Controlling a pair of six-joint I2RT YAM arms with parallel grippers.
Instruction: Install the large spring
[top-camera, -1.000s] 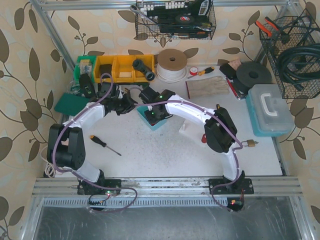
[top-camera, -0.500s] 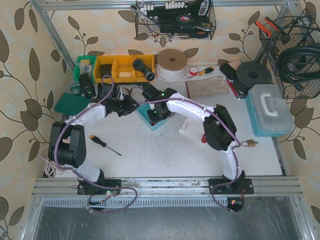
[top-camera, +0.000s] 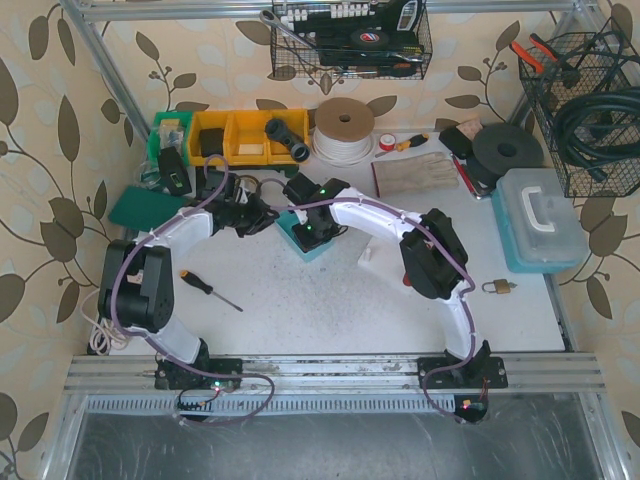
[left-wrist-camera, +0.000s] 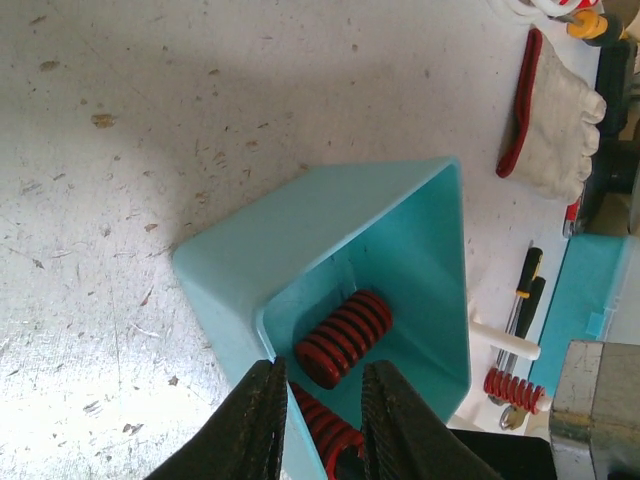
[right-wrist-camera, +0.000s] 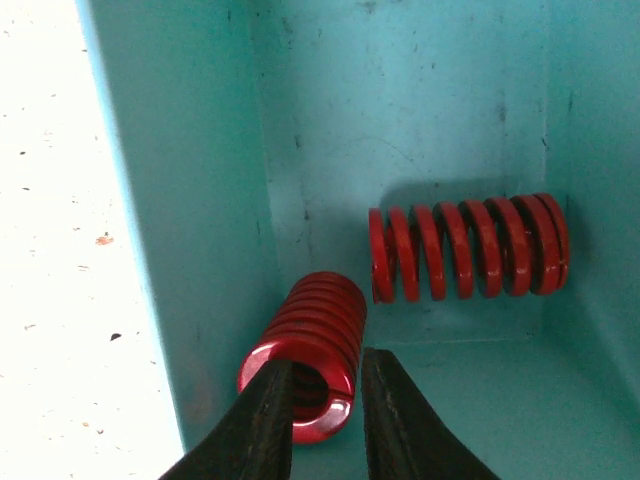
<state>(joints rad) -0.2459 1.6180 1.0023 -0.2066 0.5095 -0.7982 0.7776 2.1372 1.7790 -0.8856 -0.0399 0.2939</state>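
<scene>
A teal bin (top-camera: 303, 246) sits mid-table and holds two large red springs. In the right wrist view one spring (right-wrist-camera: 305, 345) lies end-on by the bin wall (right-wrist-camera: 190, 200), and the other (right-wrist-camera: 465, 250) lies sideways behind it. My right gripper (right-wrist-camera: 328, 400) is inside the bin, with one finger in the near spring's bore and the other outside its coil, closing on the rim. My left gripper (left-wrist-camera: 322, 400) is open and hovers just outside the bin's left corner. In the top view the left gripper (top-camera: 268, 215) and the right gripper (top-camera: 312, 230) meet at the bin.
A white fixture (top-camera: 368, 255) lies right of the bin, and a small red spring (left-wrist-camera: 510, 388) sits on it. A screwdriver (top-camera: 210, 290) lies front left and a padlock (top-camera: 497, 288) front right. A blue toolbox (top-camera: 540, 220), a glove (top-camera: 415, 175) and yellow bins (top-camera: 245, 135) line the back.
The right arm's elbow has swung slightly left and its gripper has settled into the bin. The left gripper has edged closer to the bin.
</scene>
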